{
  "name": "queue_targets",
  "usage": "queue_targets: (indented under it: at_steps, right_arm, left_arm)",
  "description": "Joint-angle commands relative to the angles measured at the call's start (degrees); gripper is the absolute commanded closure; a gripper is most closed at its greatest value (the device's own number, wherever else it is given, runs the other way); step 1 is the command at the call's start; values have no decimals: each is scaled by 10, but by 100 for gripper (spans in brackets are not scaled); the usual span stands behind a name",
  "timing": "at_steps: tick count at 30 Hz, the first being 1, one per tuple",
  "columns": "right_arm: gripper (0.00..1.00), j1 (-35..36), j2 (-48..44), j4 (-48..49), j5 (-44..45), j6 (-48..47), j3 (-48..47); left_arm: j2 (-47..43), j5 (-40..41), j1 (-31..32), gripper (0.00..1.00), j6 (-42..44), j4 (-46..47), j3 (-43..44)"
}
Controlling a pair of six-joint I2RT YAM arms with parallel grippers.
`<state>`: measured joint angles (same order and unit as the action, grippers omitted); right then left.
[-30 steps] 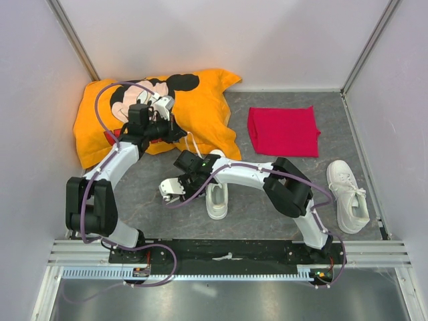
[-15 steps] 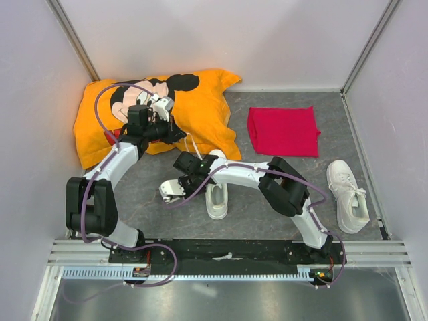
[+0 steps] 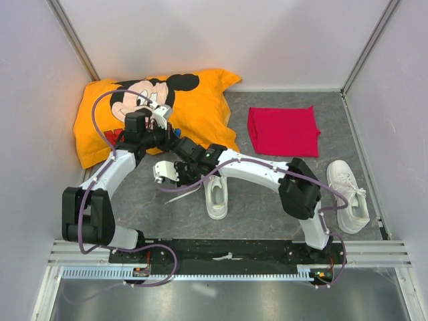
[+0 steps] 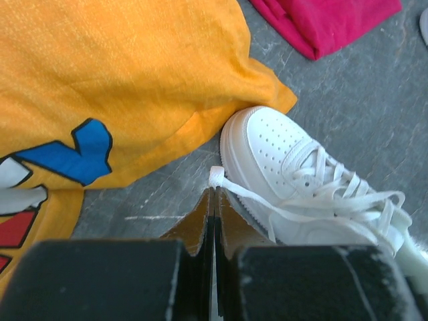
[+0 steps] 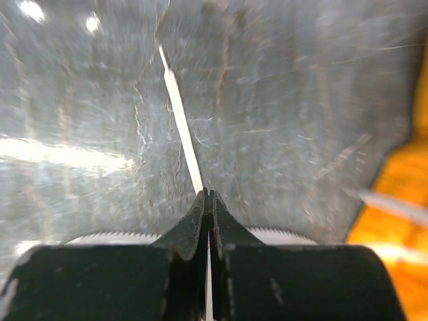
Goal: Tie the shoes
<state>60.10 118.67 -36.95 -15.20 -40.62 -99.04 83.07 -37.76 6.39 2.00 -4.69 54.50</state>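
Note:
One of the white shoes (image 3: 216, 194) (image 4: 301, 180) stands mid-table, its toe against the orange pillow (image 3: 200, 107) (image 4: 100, 67). My left gripper (image 3: 179, 142) (image 4: 215, 190) is shut on one white lace end (image 4: 217, 176), which runs slack back to that shoe's eyelets. My right gripper (image 3: 160, 175) (image 5: 206, 194) hangs low, left of the shoe, shut above another lace (image 5: 179, 117) (image 3: 184, 194) that trails across the floor. The second shoe (image 3: 348, 194) lies at the far right, away from both grippers.
A folded red cloth (image 3: 283, 130) (image 4: 328, 20) lies behind the shoes. The pillow fills the back-left corner. Enclosure walls (image 3: 27, 100) stand close on the left, back and right. Both grippers are near the middle shoe.
My right gripper has shut and risen. The left gripper, still shut, shifted slightly nearer.

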Motion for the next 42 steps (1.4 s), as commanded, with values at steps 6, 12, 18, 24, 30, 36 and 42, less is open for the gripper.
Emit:
queue_targets:
  at_steps: [6, 12, 18, 24, 30, 36, 42]
  right_arm:
    - [71, -14, -88, 8, -12, 24, 56]
    - [54, -14, 15, -63, -11, -19, -52]
    - [48, -14, 75, -111, -15, -65, -99]
    - [52, -14, 117, -120, -11, -73, -119]
    - [53, -13, 146, -123, 6, -85, -120]
    - [66, -12, 163, -125, 16, -94, -113]
    - [100, -12, 174, -133, 10, -104, -117]
  left_arm:
    - [-63, -21, -37, 98, 80, -30, -50]
    - [-35, -39, -37, 98, 42, -19, -24]
    - [-9, -42, -37, 98, 21, -13, -4]
    - [0, -47, -37, 98, 16, -7, -4]
    - [-1, -49, -38, 99, 20, -5, -5]
    - [-3, -51, -37, 98, 20, -2, -4]
    - [-3, -52, -38, 98, 22, 0, -2]
